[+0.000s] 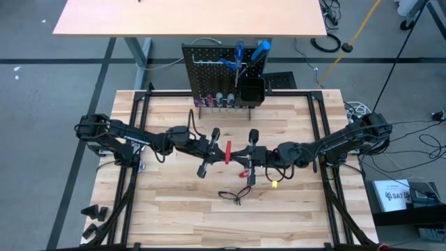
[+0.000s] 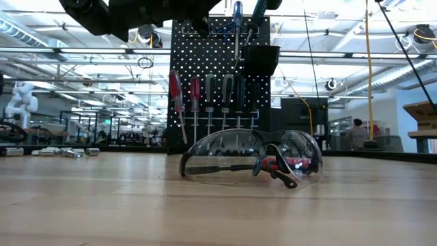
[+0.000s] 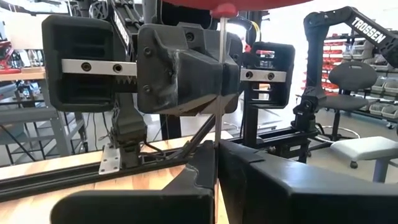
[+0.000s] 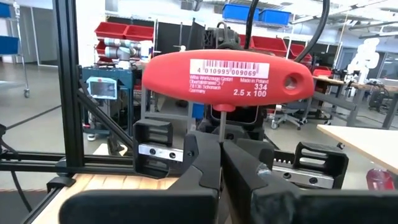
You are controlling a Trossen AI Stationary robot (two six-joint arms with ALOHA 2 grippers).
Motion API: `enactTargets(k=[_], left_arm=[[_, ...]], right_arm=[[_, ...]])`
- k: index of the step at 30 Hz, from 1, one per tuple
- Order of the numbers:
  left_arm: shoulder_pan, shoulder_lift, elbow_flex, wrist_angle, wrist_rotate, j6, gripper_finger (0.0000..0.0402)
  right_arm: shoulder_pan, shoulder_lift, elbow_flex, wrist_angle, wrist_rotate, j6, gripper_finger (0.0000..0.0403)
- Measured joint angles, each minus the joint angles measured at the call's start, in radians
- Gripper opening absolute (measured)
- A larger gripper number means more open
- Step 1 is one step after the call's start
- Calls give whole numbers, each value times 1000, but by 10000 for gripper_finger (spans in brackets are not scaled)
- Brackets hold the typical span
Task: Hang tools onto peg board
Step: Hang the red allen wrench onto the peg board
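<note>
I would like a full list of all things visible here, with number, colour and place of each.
Hex key: one, red T-handle, metal shaft pinched by both end effectors above mid-table.
Safety glasses: one pair, clear lenses, black-red arms, on the table in front of the board.
Peg board: one, black, upright at the table's far edge.
Tools on the board: several, red, black and blue handles.
Bin: one, black, on the board.
Left end effector: shut on the shaft.
Right end effector: shut on the shaft.
</note>
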Motion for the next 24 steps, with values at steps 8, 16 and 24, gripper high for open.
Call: enactTargets(k=[8,16,24], left_arm=[[0,-1,-1,0,-32,-5,4],[1,-65,0,-122,-233,-6,3],[3,-188,-1,-198,-748,5,2]], right_arm=[[-5,-2,1,-90,42,6,67],[-3,-153,1,-377,102,-10,155],[-6,-357,1,-740,106,38,180]])
